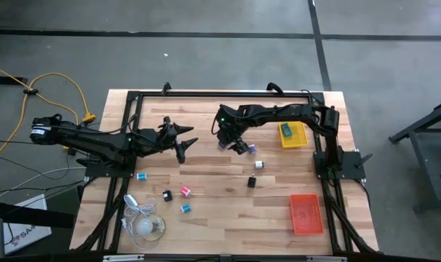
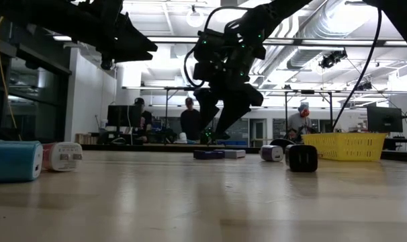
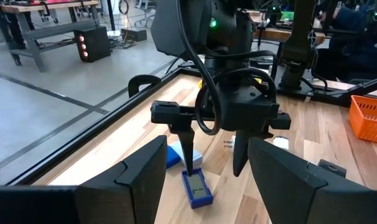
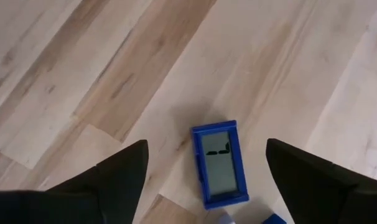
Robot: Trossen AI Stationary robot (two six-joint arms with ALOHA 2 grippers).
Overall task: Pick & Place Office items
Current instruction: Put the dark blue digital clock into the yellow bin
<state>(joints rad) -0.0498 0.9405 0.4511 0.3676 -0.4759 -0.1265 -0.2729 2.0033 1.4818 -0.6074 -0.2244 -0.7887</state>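
Right tool: centre-far on the tabletop, fingers spread wide and pointing down, straddling the blue item below; nothing held, likely lining up a grasp.
Blue item: flat on the wood, between the fingers, not touched.
Left tool: left of it, raised, parted, empty; waiting.
Yellow tray: far right, a probable destination.
Other items: scattered nearer, e.g. pink piece.

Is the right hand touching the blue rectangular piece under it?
Apart. In the right wrist view the blue piece lies flat on the wood between the open right hand fingers, with bare table on both sides.
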